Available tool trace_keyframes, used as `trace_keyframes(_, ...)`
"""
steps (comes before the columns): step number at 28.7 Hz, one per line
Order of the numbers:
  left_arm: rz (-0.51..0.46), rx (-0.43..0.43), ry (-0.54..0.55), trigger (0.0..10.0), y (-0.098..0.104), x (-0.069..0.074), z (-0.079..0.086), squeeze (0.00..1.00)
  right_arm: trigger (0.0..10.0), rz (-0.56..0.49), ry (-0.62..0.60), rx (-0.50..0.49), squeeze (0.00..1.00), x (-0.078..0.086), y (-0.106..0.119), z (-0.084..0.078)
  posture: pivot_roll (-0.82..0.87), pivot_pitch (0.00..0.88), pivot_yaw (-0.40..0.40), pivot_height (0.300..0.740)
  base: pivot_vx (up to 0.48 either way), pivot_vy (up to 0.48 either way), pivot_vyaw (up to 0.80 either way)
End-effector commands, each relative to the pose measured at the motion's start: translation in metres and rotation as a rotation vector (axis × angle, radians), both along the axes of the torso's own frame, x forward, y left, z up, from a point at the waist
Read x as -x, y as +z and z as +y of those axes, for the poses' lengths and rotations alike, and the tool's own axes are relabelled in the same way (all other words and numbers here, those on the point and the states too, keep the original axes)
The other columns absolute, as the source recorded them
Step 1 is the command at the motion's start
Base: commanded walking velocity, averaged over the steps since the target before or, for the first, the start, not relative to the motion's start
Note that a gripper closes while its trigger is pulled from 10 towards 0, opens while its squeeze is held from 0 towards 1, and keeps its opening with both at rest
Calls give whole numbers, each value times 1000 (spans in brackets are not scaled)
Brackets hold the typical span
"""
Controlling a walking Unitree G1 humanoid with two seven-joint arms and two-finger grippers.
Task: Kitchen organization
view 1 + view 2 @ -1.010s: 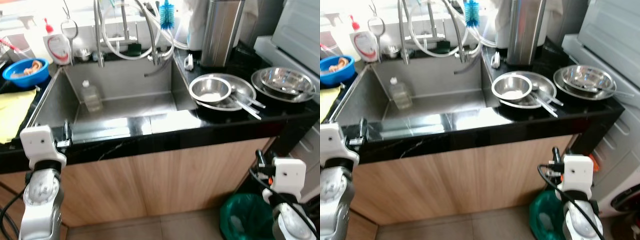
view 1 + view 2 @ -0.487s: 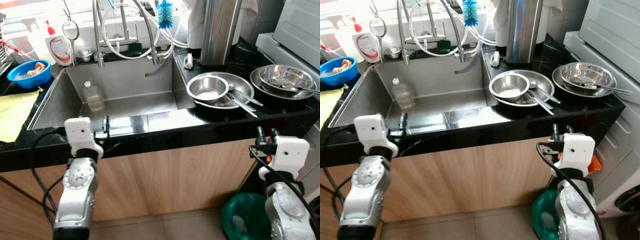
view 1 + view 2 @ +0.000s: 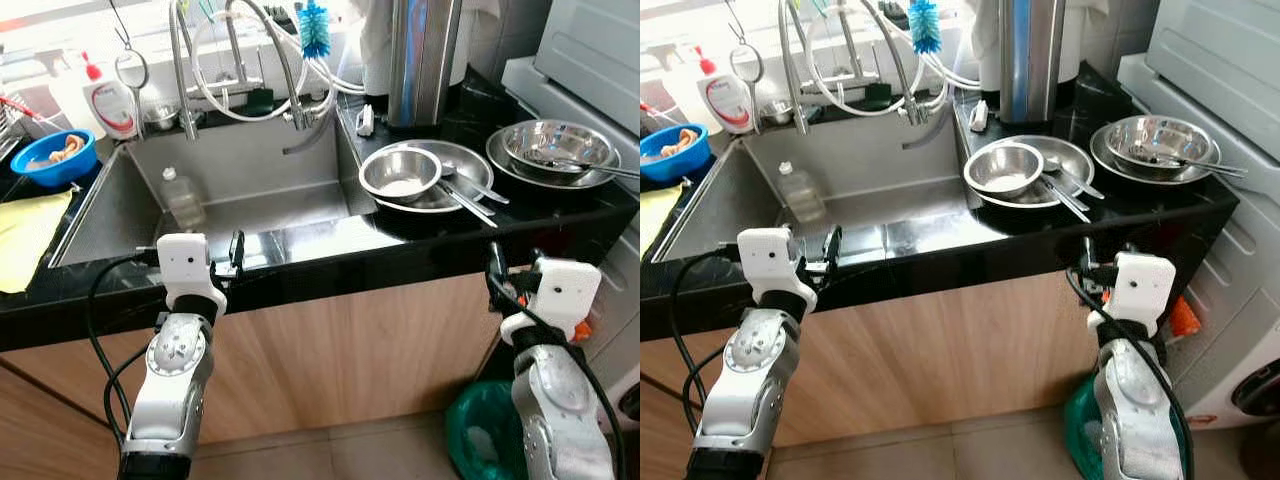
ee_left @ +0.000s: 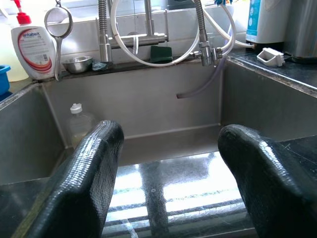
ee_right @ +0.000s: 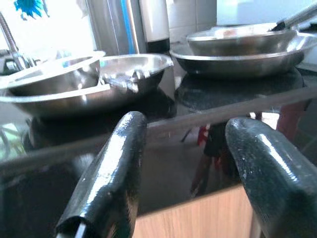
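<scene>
Stainless steel sink (image 3: 120,215), head views: set into a black desk (image 3: 420,245), it holds one clear plastic bottle (image 3: 183,197) standing near its back left corner. On the desk to the sink's right, a small steel bowl (image 3: 400,175) sits inside a wider steel dish (image 3: 470,165) together with tongs (image 3: 470,200); further right, a second steel bowl (image 3: 557,147) rests in a plate with a utensil across it. Left of the sink, a blue bowl (image 3: 55,160) holds pale scraps, beside a yellow cloth (image 3: 25,235) and a soap bottle (image 3: 112,98). The left claw (image 3: 237,250) is raised at the desk's front edge; the right claw (image 3: 495,270) is just below the edge, near the bowls.

Left wrist view: the fingers (image 4: 89,168) are spread apart, framing the sink basin, the bottle and the faucet (image 4: 148,34).

Right wrist view: the fingers (image 5: 116,163) are spread apart, level with the desk edge, facing the nested bowls.
</scene>
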State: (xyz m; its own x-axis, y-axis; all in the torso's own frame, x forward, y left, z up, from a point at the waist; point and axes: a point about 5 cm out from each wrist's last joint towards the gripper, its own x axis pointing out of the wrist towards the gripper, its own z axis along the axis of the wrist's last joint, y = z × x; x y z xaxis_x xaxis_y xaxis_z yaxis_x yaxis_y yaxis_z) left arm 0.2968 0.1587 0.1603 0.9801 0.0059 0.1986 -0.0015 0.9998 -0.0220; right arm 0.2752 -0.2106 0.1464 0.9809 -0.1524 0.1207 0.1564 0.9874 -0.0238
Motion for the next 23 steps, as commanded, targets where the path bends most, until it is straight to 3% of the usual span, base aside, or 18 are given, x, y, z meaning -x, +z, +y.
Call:
trace_keyframes(1, 19, -2, 10, 10000, -4, 0, 3, 0, 10000, 3, 47, -20, 0, -6, -1, 8, -188, 0, 148, 740, 0, 0, 0)
trace_keyframes(23, 39, 33, 6, 10000, -12, 10, -4, 0, 10000, -45, 134, -33, 0, -34, 9, 15, -185, 0, 128, 740, 0, 0, 0)
